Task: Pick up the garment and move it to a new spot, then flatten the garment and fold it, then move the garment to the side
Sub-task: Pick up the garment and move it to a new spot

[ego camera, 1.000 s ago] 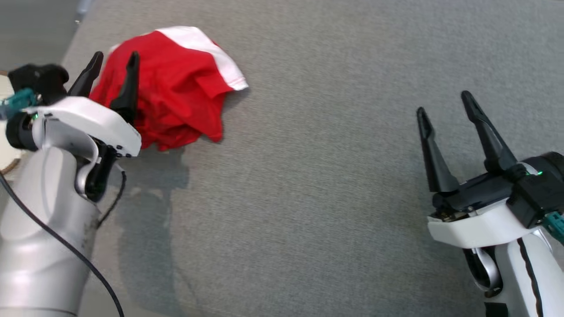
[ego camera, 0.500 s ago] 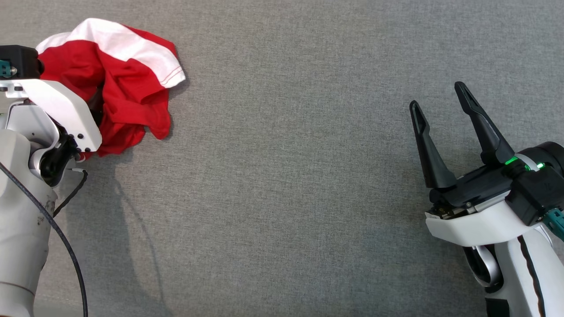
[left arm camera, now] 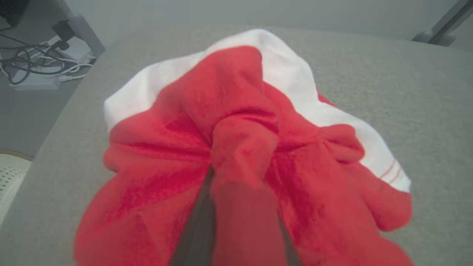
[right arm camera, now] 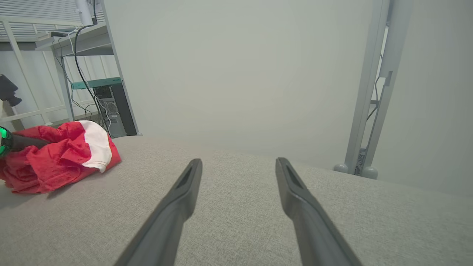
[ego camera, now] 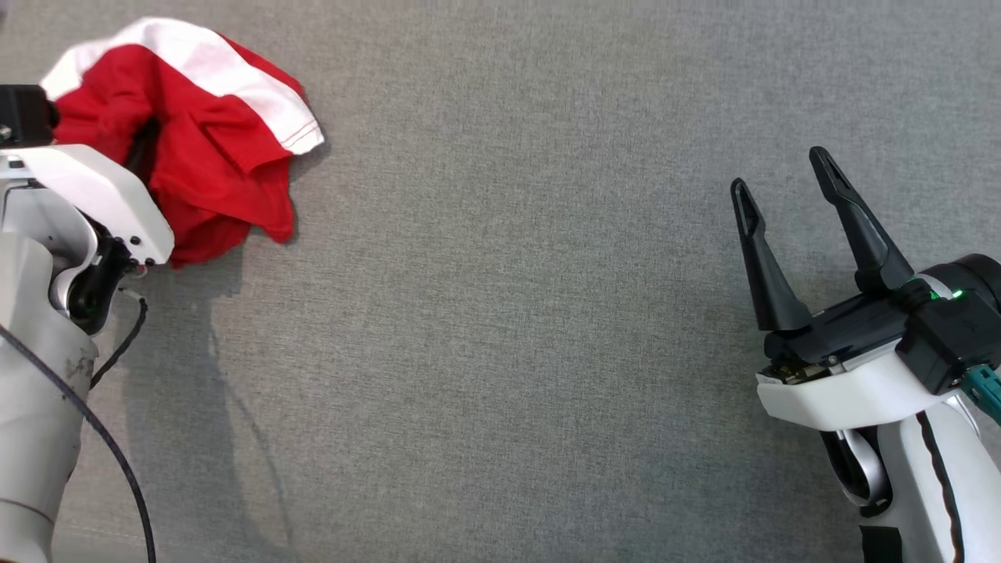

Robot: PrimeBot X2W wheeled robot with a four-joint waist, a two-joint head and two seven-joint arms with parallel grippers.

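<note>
Crumpled red-white garment on grey surface

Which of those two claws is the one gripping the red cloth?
The left gripper, pinched on the red-and-white garment; the right gripper stands open above the grey surface, away from it.

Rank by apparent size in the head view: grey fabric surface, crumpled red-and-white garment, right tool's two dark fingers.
1. grey fabric surface, by far
2. crumpled red-and-white garment, partly hidden behind the left arm
3. right tool, two long dark fingers, open
The tool looks nearer the camera, so true sizes may differ.
</note>
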